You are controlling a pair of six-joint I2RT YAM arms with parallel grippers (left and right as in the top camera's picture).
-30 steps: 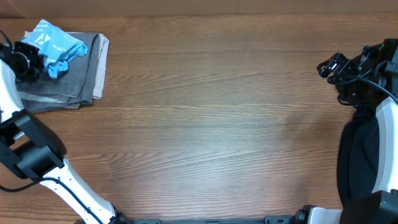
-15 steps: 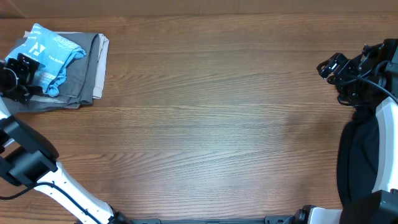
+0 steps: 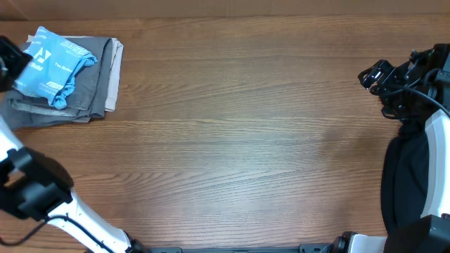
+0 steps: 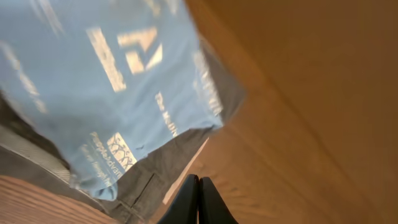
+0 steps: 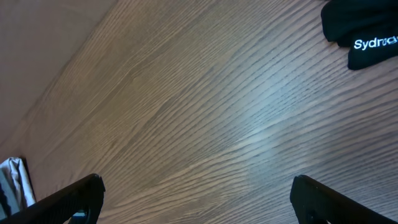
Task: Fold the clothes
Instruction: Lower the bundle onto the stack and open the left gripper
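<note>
The clothes, a light blue T-shirt (image 3: pixel 53 60) with white print, lie folded in a small bundle on a stack of grey trousers (image 3: pixel 95 88) at the table's far left. In the left wrist view the shirt (image 4: pixel 112 81) fills the upper left, with the grey trousers (image 4: pixel 158 171) showing under its edge. My left gripper (image 3: pixel 10 62) sits at the frame's left edge over the bundle. Its fingertips (image 4: pixel 199 200) are pressed together with nothing between them, well above the cloth. My right gripper (image 3: pixel 376 74) hovers at the far right, and its jaws (image 5: pixel 199 202) stand wide open and empty.
The wooden table (image 3: pixel 246 140) stretches between the two arms. A black object with white lettering (image 5: pixel 367 28) lies near the right gripper. Black cloth lies under the right arm along the right edge.
My left gripper has risen above the shirt and drawn back to the left, now fully shut. The shirt now lies flatter on the trousers. The right arm has not moved.
</note>
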